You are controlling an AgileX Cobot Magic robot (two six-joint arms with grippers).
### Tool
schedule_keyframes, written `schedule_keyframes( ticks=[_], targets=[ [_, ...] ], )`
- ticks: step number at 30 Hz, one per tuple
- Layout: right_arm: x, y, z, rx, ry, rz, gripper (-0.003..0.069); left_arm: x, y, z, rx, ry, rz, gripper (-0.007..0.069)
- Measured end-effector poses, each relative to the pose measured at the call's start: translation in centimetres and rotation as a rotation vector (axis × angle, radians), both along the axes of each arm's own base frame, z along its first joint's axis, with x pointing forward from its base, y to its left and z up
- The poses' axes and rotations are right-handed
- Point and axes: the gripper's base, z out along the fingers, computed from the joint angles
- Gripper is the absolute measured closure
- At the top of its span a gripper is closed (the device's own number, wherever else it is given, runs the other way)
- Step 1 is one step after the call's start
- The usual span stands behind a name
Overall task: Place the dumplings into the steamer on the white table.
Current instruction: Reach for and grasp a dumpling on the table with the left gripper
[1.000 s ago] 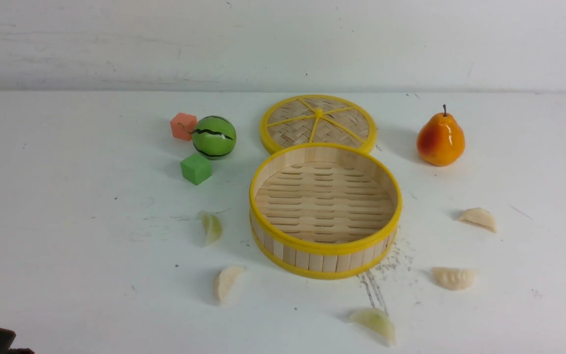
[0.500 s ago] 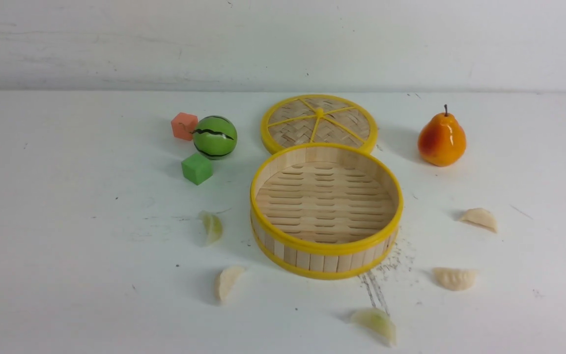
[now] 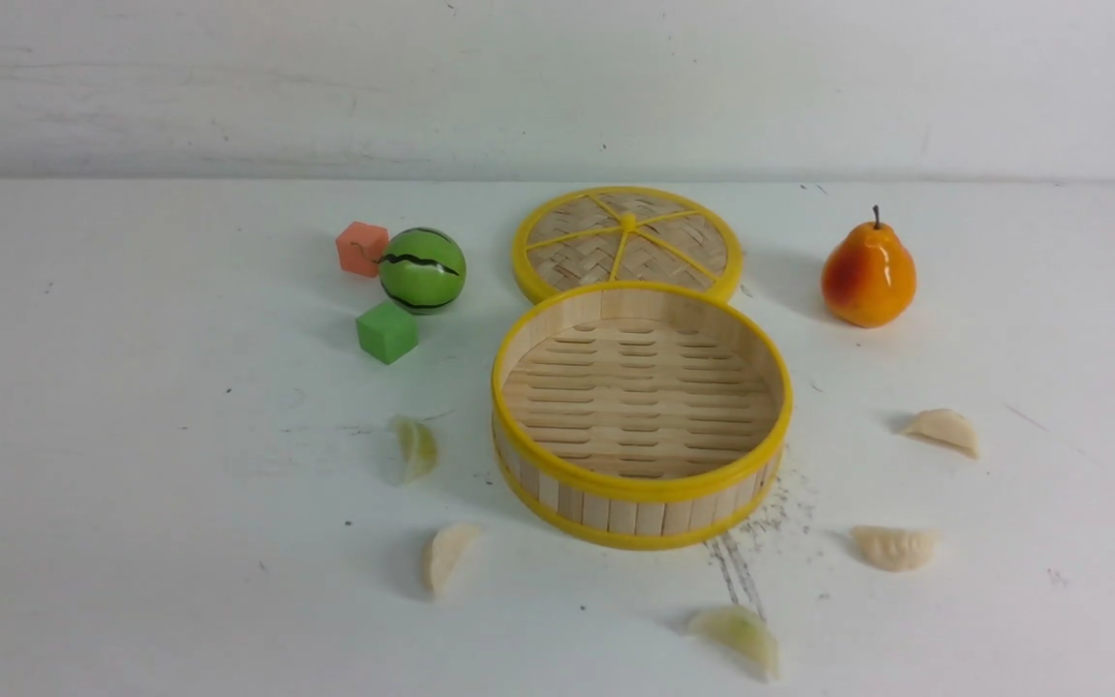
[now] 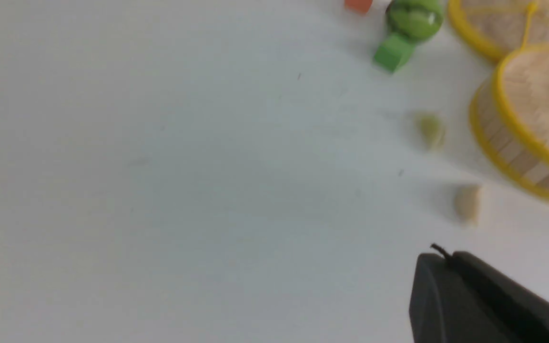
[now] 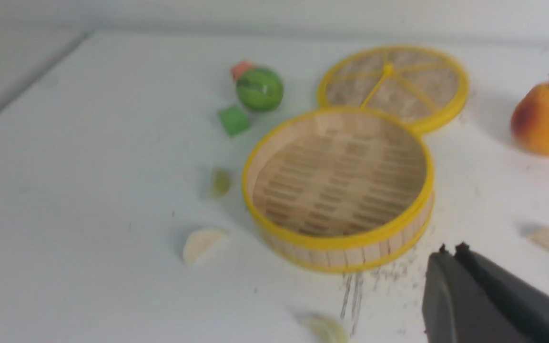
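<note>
The steamer [image 3: 640,489] stands empty in the middle of the white table [image 3: 132,484]. Several dumplings lie around it on the table: a greenish one [image 3: 415,447] and a cream one [image 3: 446,555] to its left, a greenish one [image 3: 739,634] in front, and two cream ones [image 3: 894,547] [image 3: 945,429] to its right. Neither gripper shows in the front view. In the left wrist view my left gripper [image 4: 446,257] is shut and empty, short of the cream dumpling [image 4: 467,202]. My right gripper [image 5: 451,251] is shut and empty too, high above the table.
The flat woven lid [image 3: 627,242] lies just behind the steamer. A pear [image 3: 867,274] stands at the back right. At the back left are a watermelon ball [image 3: 421,270], an orange cube [image 3: 361,248] and a green cube [image 3: 386,332]. A white wall closes the far side.
A dark piece of the left arm that showed at the front view's lower left corner a second ago has gone out of frame. Nothing on the table has moved.
</note>
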Motion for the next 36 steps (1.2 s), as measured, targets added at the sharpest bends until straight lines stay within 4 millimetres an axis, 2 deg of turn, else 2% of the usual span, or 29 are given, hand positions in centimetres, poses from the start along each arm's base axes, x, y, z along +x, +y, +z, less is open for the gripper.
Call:
schedule_keyframes(
  ticks=[4, 7, 10, 14, 16, 17, 21, 24, 25, 29, 32, 36],
  targets=[
    [3.3, 1.8, -1.4, -0.080, 0.180, 0.144, 0.0678, 3.6, -0.9, -1.3, 0.094, 0.265, -0.044, 0.0638],
    [4.7, 3.2, -2.7, -0.145, 0.261, 0.229, 0.0676, 6.5, -2.1, -1.7, 0.118, 0.349, -0.088, 0.0638],
    [5.4, 4.6, -3.9, -0.186, 0.318, 0.301, 0.0675, 9.8, -3.8, -2.2, 0.127, 0.432, -0.131, 0.0638],
    [5.3, 5.4, -4.4, -0.199, 0.352, 0.348, 0.0673, 14.3, -6.0, -2.4, 0.091, 0.482, -0.157, 0.0638],
    [5.2, 5.4, -4.4, -0.202, 0.362, 0.358, 0.0673, 15.5, -6.5, -2.4, 0.075, 0.487, -0.161, 0.0634],
    [5.0, 5.4, -4.5, -0.207, 0.383, 0.374, 0.0671, 17.2, -7.3, -2.6, 0.046, 0.493, -0.171, 0.0620],
    [4.5, 5.5, -4.7, -0.203, 0.427, 0.408, 0.0670, 22.1, -9.8, -3.7, -0.034, 0.502, -0.220, 0.0519],
    [4.3, 5.7, -4.6, -0.180, 0.441, 0.423, 0.0668, 25.0, -11.2, -5.0, -0.067, 0.514, -0.244, 0.0404],
    [4.3, 5.7, -4.6, -0.173, 0.442, 0.425, 0.0667, 26.2, -11.7, -5.9, -0.071, 0.531, -0.247, 0.0343],
    [4.3, 5.8, -4.6, -0.169, 0.443, 0.427, 0.0663, 29.7, -12.6, -8.2, -0.041, 0.556, -0.235, 0.0172],
    [4.4, 5.8, -4.5, -0.166, 0.437, 0.422, 0.0661, 32.1, -12.9, -10.3, -0.005, 0.570, -0.200, 0.0096],
    [4.5, 5.8, -4.5, -0.162, 0.420, 0.409, 0.0659, 34.6, -13.5, -13.2, 0.005, 0.585, -0.170, 0.0076]
  ],
)
